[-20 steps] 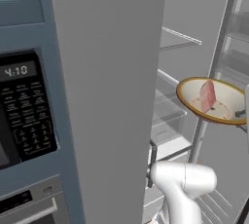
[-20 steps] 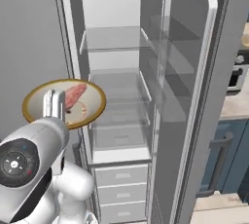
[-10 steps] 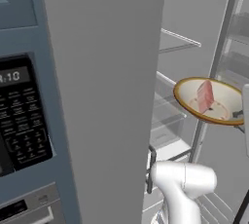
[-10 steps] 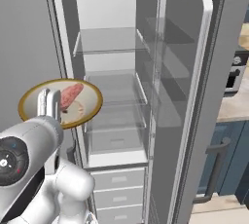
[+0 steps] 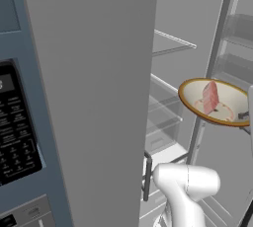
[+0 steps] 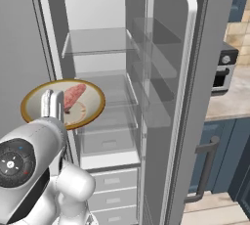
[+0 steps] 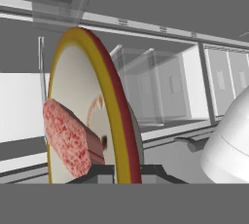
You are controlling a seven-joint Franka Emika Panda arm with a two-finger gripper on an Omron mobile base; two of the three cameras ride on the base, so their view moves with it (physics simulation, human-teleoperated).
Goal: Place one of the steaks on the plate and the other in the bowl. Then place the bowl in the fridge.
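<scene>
My gripper is shut on the rim of the tan-rimmed bowl and holds it in the air in front of the open fridge. One pinkish-red steak lies inside the bowl. In the left base view the bowl with the steak hangs at the right edge, level with the middle glass shelves, the gripper at its near rim. The hand view shows the bowl edge-on with the steak against its pale inside, the fingertips clamping the rim. The plate and the other steak are out of view.
The fridge door stands open on the right with its bins. Glass shelves and white drawers fill the fridge. A grey panel and the black microwave lie left. An oven and counter are far right.
The base has driven, so the whole scene shifted: the microwave slid left and the fridge interior came closer. The bowl with the steak stays in my gripper.
</scene>
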